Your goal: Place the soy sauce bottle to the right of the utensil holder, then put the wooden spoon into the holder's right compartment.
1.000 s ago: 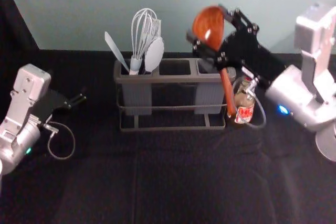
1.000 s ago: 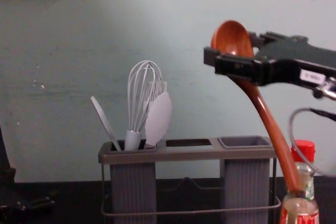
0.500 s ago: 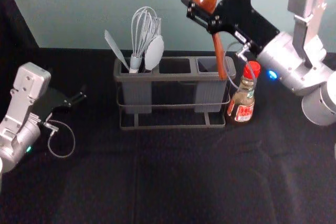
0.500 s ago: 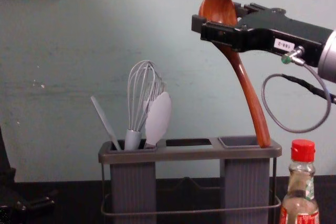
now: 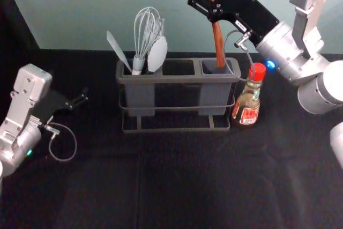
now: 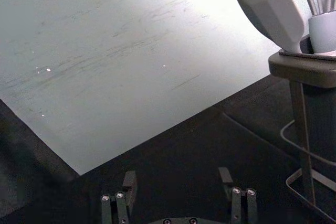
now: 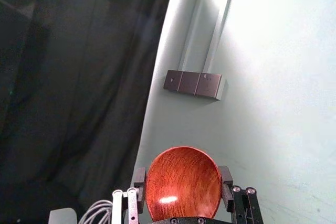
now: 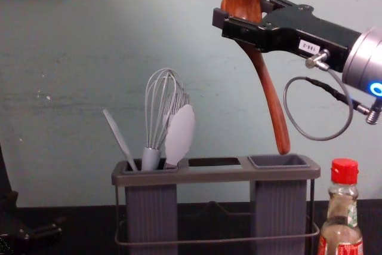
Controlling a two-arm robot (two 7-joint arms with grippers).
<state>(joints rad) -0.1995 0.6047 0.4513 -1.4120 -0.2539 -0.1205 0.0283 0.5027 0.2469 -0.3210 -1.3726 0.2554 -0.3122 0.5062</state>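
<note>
Threading the wooden spoon handle-first into the right slot

We have the bowl pinched from both sides in the right end effector, up above the holder. The handle hangs down, its end just above the mouth of the right compartment. In the chest view it slants from 11 o'clock at the bowl to 5 o'clock at the end.

The soy sauce bottle stands upright on the counter at the holder's 3 o'clock, so we judge that part done. At 9 o'clock the left end effector waits parked, fingers spread.

We should centre the handle's end over the opening first, ease the handle closer to upright, then sink it slowly. The curve could catch the rim, and a round bowl may pivot in our pinch if it does. We should watch the cable loop too, lest it brush the bottle's cap on the way down. We should let go only once the handle sits well inside.
</note>
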